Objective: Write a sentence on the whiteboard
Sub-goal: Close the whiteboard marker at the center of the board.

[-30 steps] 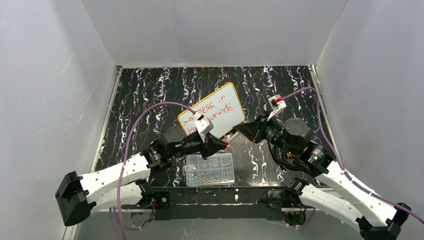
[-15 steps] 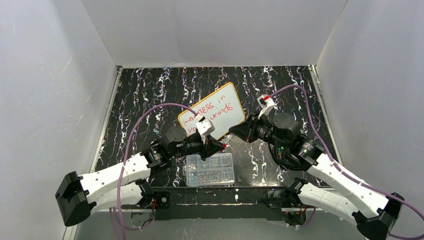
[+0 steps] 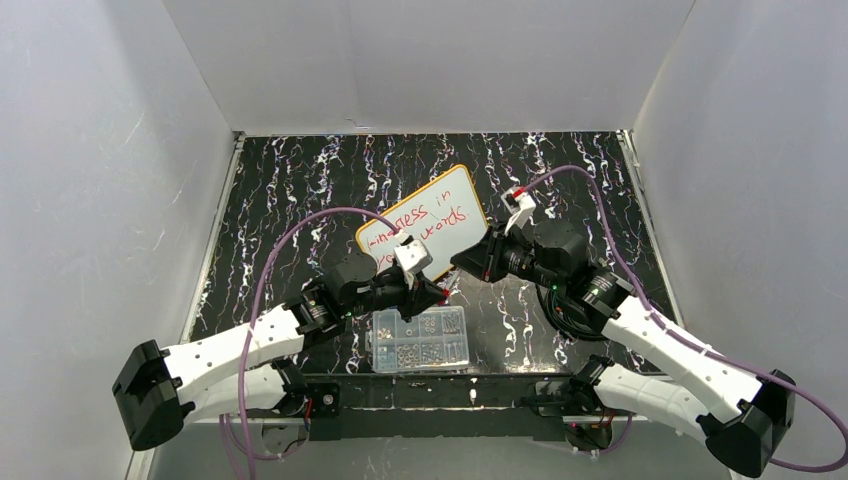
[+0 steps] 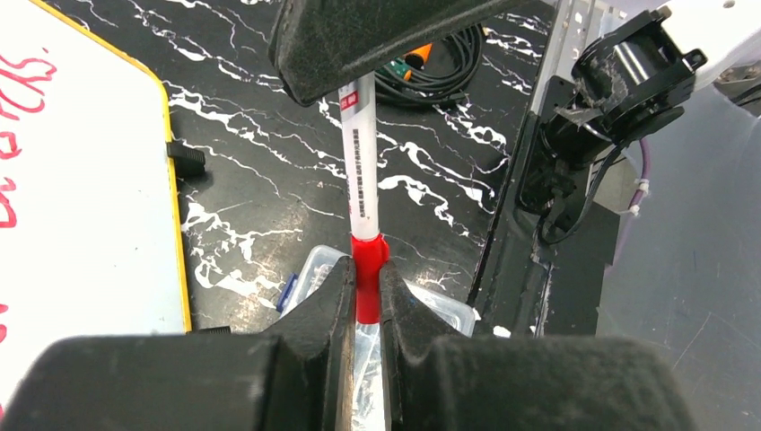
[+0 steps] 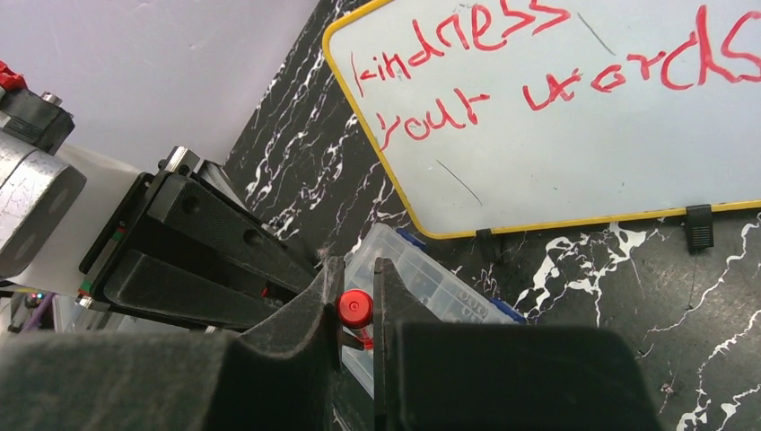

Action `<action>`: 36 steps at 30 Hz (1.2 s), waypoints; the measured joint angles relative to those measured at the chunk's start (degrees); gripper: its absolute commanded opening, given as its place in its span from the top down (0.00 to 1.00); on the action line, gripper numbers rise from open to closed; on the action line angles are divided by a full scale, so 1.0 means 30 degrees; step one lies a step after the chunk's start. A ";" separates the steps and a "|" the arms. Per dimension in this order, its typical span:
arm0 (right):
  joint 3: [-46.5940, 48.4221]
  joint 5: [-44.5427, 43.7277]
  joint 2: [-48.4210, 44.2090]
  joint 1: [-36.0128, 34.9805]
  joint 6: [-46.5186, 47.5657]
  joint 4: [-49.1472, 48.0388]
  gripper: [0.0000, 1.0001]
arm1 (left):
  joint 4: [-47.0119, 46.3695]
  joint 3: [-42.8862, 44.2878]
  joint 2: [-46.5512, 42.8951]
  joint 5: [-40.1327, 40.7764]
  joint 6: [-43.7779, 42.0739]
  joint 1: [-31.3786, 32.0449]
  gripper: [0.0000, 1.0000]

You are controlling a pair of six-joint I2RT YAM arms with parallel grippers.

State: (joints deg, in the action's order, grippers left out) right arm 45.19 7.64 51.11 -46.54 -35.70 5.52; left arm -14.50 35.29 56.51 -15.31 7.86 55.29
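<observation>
Right pincer (image 5: 358, 278) neared left pincer (image 4: 365, 278), both gripping marker (image 4: 360, 171), sentence (image 5: 549, 90) roughly "kindness your words"

Whiteboard (image 3: 462, 190) behind compartment box (image 3: 420, 340); marker (image 4: 361, 180) above box.

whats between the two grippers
A marker, its red part in the left gripper, its barrel in the right gripper; clearest in the left wrist view.

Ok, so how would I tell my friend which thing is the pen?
Find the black marbled table, then the whiteboard with red writing. Just in front of it, by the clear box, the left hand and right hand meet. The pen is the thin white stick with a red cap between them, the only thing both grip.
</observation>
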 measured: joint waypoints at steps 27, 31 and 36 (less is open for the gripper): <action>-0.1144 0.1661 0.1501 0.0146 0.0627 -0.0801 0.99 | 0.1122 0.0007 0.1370 0.0175 -0.0277 0.0073 1.00; -0.1078 0.0969 0.1355 0.0080 0.0488 -0.0372 0.99 | 0.1107 0.0007 0.1370 0.0080 -0.0255 -0.0058 0.96; -0.0248 -0.1727 0.1392 -0.0765 0.0138 0.3548 0.99 | -0.1719 0.0211 0.0991 -0.0066 0.0350 -0.0933 0.52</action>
State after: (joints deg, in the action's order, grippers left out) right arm 44.45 2.46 55.29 -48.84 -35.29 16.16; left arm -19.66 35.92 59.48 -15.51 8.91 52.49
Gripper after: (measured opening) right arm 0.187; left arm 0.280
